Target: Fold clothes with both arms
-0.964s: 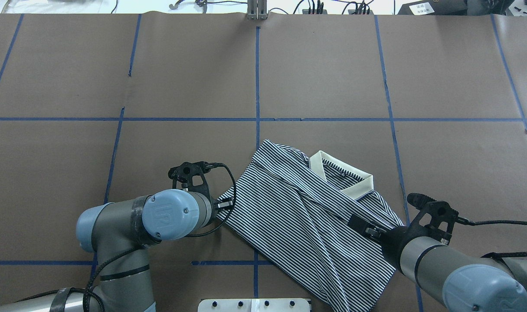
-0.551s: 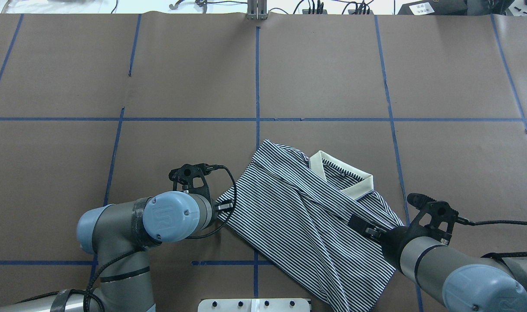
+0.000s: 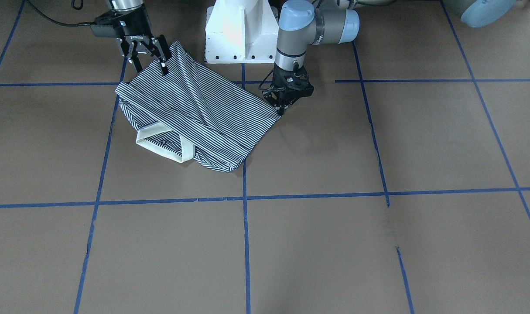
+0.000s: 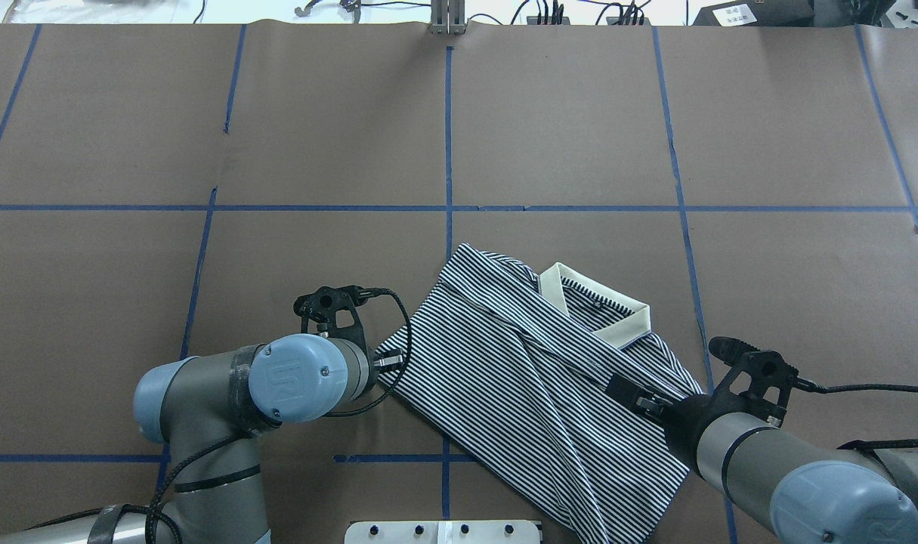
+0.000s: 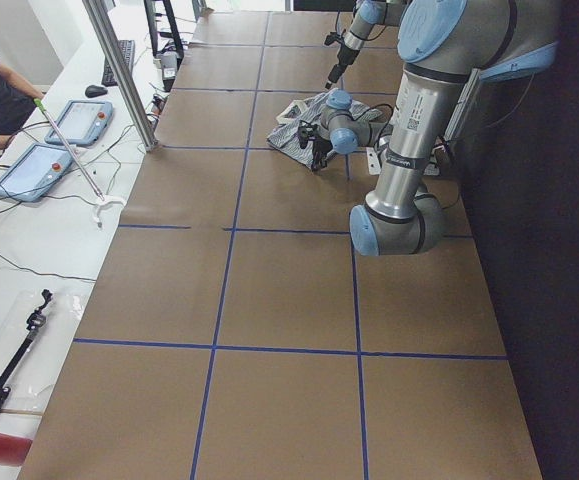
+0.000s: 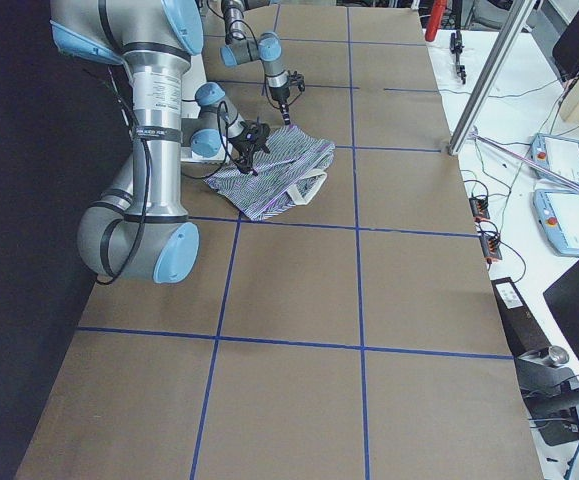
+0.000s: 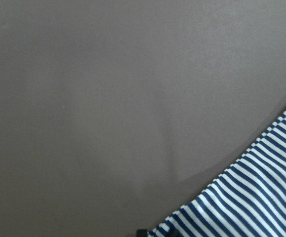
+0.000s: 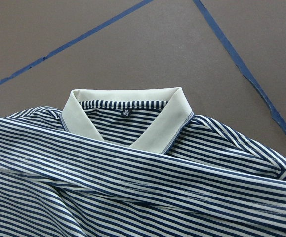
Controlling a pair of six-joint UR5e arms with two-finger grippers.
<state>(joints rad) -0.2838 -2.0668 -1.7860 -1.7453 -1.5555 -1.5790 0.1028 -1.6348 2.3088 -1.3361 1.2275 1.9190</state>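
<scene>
Shirt lies diagonally between both grippers, close to robot base.
Striped shirt (image 4: 519,378) is part-folded on table (image 4: 315,151). In overhead view its long axis runs far-left to near-right, with collar (image 4: 631,323) on the far-right side. L gripper (image 3: 283,109) points down at shirt's left corner. Fingers look close together, but can't tell if they pinch cloth. R gripper (image 3: 150,65) is above the opposite short end, robot-side of collar, fingers spread, nothing clamped. So shirt lies right of L tool and left of R tool, i.e. they are at the two ends of the long axis. Prob. next: L alone grips its corner and drags the cloth, R stays open. L looks nearer to a grip.
</scene>
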